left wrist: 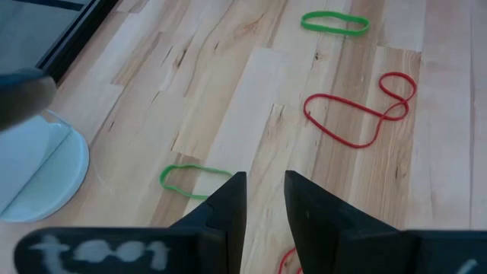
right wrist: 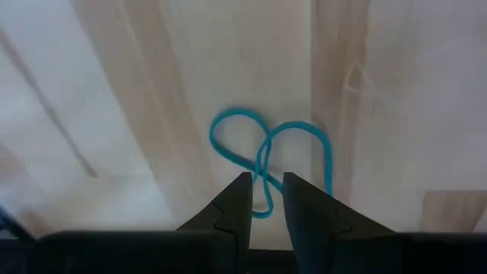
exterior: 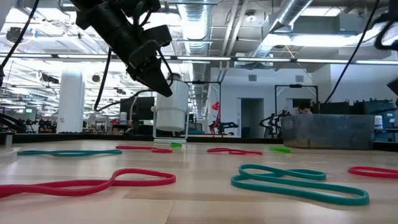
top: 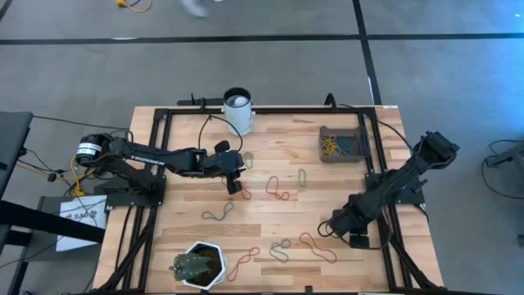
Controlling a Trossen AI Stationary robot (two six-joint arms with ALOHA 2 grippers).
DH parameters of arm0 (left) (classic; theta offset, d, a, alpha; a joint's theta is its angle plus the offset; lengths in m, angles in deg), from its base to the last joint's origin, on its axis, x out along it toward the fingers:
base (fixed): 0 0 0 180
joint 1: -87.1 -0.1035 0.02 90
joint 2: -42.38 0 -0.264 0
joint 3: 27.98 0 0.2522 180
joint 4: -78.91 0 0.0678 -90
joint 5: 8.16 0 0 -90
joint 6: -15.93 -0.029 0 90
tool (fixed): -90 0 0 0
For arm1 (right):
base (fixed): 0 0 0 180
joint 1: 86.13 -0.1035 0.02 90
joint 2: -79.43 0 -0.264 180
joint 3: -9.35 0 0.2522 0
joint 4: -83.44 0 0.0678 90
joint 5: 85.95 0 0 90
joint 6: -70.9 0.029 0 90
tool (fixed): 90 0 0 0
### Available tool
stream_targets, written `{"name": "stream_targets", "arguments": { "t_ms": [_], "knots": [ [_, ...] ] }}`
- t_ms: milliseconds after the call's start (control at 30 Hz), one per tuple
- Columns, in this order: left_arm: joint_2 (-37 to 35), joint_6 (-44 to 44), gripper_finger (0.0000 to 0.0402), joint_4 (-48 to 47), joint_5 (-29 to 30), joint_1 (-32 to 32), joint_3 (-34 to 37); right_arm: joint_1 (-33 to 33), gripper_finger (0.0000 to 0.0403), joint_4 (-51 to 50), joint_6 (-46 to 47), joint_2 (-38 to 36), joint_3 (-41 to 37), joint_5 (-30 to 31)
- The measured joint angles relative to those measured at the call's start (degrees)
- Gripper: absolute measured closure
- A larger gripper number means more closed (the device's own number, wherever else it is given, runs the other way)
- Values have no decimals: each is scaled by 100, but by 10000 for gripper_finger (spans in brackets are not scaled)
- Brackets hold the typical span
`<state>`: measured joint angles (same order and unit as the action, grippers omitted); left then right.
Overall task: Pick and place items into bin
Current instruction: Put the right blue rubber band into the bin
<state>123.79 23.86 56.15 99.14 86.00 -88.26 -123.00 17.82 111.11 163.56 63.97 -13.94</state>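
- Now, the bin [top: 344, 144] sits at the table's far right corner with several bands inside; a long carry could shed one.
- Left gripper [top: 235, 177], narrowly parted and empty, hovers near a green band [left wrist: 186, 180]; it may pinch wood.
- Right gripper [top: 341, 227], equally slim-gapped, empty, above a teal band [right wrist: 270, 156], could snag.

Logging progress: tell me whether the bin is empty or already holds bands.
Not empty. The bin at the table's far right corner already holds a small tangle of yellowish and dark bands; many loops lie out on the table.

Bin [top: 344, 144] sits back right, cup [top: 237, 110] back centre, plant pot [top: 200, 264] front left, rubber bands [top: 278, 189] scattered between
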Motion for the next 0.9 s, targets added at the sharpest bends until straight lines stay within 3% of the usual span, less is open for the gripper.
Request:
{"name": "stream_targets", "arguments": {
  "t_ms": [400, 633, 900],
  "knots": [
    [9, -20, 319, 191, 0, 0, -2, -100, 332, 312, 286, 439, 0, -141],
    [35, 2, 319, 281, -7, 0, -2, -99, 335, 376, 394, 426, -99, 273],
    [34, 116, 319, 589, -13, 0, -2, -130, 387, 481, 871, 397, -299, 334]
  ]
}}
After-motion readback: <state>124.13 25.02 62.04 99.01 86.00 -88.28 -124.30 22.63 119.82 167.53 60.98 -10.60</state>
